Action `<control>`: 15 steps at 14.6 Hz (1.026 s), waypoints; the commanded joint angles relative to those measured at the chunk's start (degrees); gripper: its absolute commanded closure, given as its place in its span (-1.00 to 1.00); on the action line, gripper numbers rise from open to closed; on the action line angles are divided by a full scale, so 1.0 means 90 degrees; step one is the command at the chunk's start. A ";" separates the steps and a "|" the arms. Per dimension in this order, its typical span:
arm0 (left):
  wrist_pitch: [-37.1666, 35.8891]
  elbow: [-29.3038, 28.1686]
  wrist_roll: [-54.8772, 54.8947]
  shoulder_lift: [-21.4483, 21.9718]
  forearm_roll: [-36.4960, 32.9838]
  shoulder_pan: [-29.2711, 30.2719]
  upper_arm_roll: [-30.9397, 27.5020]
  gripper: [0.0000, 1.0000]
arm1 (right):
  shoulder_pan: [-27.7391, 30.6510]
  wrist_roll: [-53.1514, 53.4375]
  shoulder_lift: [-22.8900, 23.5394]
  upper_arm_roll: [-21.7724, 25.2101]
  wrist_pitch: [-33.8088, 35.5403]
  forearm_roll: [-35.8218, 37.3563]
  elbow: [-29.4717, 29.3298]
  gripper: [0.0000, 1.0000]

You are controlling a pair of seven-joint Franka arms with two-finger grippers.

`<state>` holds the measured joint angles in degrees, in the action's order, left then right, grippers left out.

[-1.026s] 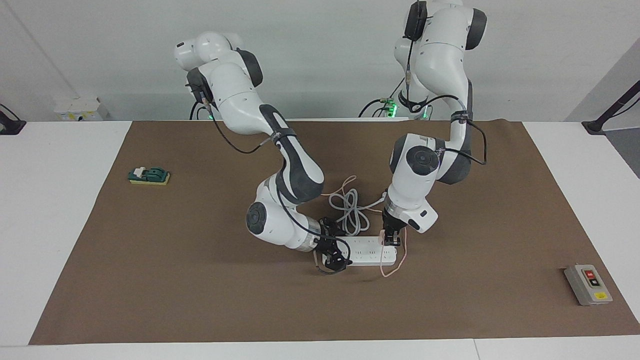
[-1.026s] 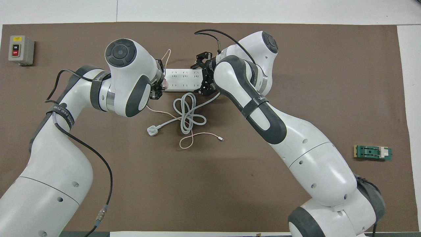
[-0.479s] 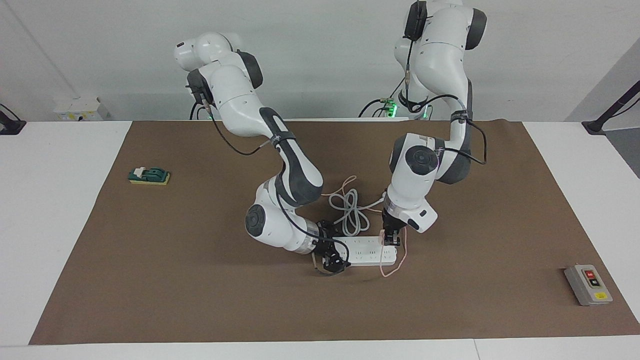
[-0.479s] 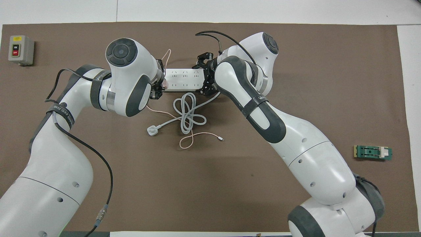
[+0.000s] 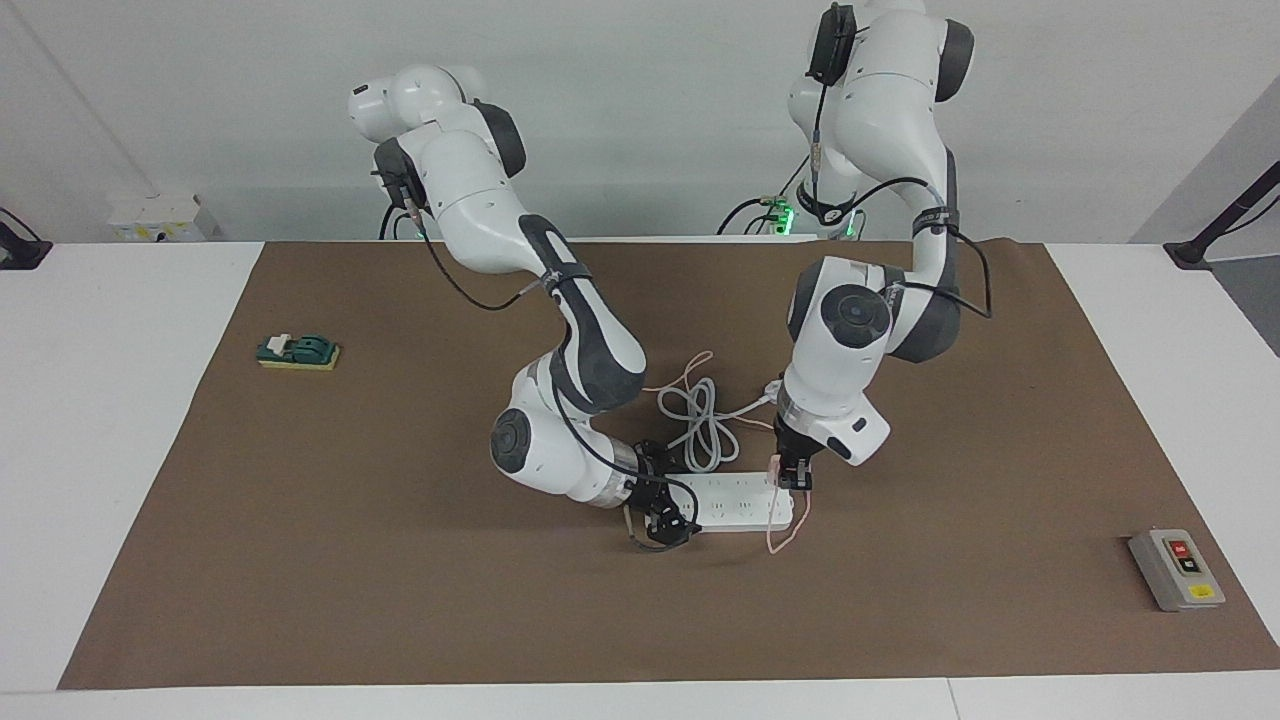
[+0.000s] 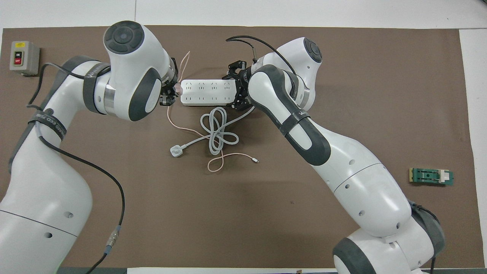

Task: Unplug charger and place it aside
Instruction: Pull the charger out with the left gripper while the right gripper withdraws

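The pale-pink charger (image 5: 775, 465) is held in my left gripper (image 5: 790, 478), just above the end of the white power strip (image 5: 735, 505) toward the left arm's end of the table. In the overhead view the charger (image 6: 177, 88) sits just off the end of the strip (image 6: 207, 92), clear of its sockets, between the fingers of the left gripper (image 6: 173, 92). Its thin pink cable (image 6: 182, 127) hangs down and trails over the mat. My right gripper (image 5: 662, 512) grips the strip's other end and shows there in the overhead view (image 6: 234, 91).
A coiled white cord (image 6: 217, 131) with a round white plug (image 6: 175, 151) lies nearer to the robots than the strip. A grey switch box (image 5: 1175, 568) sits at the left arm's end of the brown mat (image 5: 400, 560). A green block (image 5: 298, 351) sits at the right arm's end.
My left gripper has lifted and moved toward the left arm's end, taking the charger out of the strip. The strip's end socket now shows. The right gripper has stayed on the strip.
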<state>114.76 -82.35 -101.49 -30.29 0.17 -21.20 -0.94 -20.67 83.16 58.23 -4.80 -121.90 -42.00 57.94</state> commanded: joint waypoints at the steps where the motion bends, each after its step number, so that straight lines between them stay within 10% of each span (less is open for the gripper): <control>1: -0.0688 0.0087 0.0939 0.0512 0.0039 0.0595 0.0056 1.00 | -0.0037 -0.0207 0.0103 0.0006 -0.0177 0.0028 -0.0042 0.11; 4: -0.1469 0.0068 0.2706 0.1050 0.0469 0.1493 0.0017 1.00 | -0.0047 -0.0110 0.0015 0.0016 -0.0060 0.0019 -0.0051 -1.00; 11: -0.1824 -0.0800 0.6818 0.1559 0.0382 0.2472 -0.0022 1.00 | 0.0226 -0.0129 -0.1564 0.0660 0.1402 0.0427 0.0719 -1.00; 15: -0.0683 -0.2087 0.9221 0.2037 0.0352 0.3000 -0.0022 1.00 | 0.0499 -0.1276 -0.2658 0.0787 0.3042 0.1637 0.0837 -1.00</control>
<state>102.78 -92.29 -26.96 -17.06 3.53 3.68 -1.55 -17.39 78.77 41.22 2.23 -98.51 -31.21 60.13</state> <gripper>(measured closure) 0.714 0.000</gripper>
